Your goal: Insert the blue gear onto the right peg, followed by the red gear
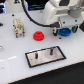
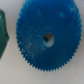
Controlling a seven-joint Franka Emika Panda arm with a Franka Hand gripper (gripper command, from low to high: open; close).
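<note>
The blue gear (image 1: 66, 33) lies flat on the white table at the exterior view's right. In the wrist view it (image 2: 46, 39) fills most of the picture, toothed rim and centre hole facing the camera. My gripper (image 1: 62, 30) hangs just over it, fingers spread to either side, holding nothing. One finger shows at the wrist view's left edge. The red gear (image 1: 38, 36) lies on the table to the exterior view's left of the blue one. The grey black-edged plate (image 1: 44, 60) lies nearer the front. The right peg (image 1: 49, 51) stands upright on it, bare.
A slimmer pin (image 1: 36, 56) stands on the plate's other side. A beige block (image 1: 18, 26) stands at the exterior view's left. A black cable (image 1: 31, 17) loops behind the red gear. A dark green finger (image 2: 3, 32) shows beside the blue gear in the wrist view.
</note>
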